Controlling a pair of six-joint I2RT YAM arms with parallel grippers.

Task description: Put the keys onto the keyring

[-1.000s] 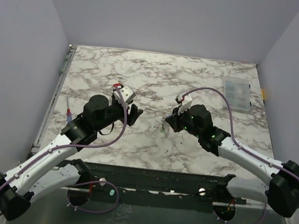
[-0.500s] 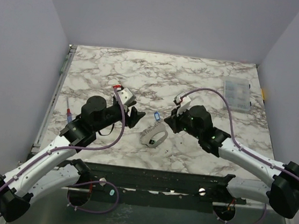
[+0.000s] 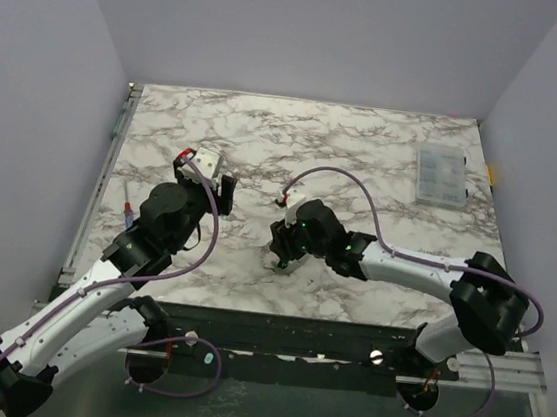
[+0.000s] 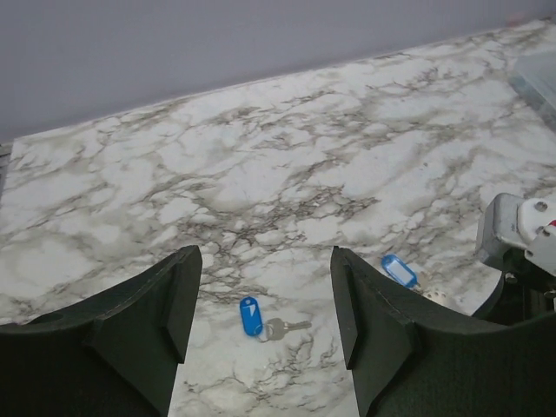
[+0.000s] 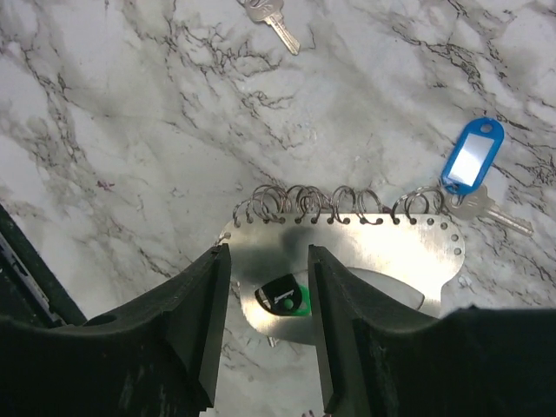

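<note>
Right gripper (image 5: 268, 261) hangs nose-down over the keyring (image 5: 382, 239), jaws apart and empty, its arm bent leftward across the table (image 3: 366, 148). Lying flat near the table's front middle, the keyring runs lengthwise across the wrist view, a blue key (image 5: 473, 161) at its right end. Left gripper (image 4: 265, 278) hovers, jaws wide.

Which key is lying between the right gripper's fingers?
The green-headed key, against the silvery keyring between the fingers of the right gripper. A blue-tagged key sits at one end of the keyring, and another blue-tagged key lies farther away.
</note>
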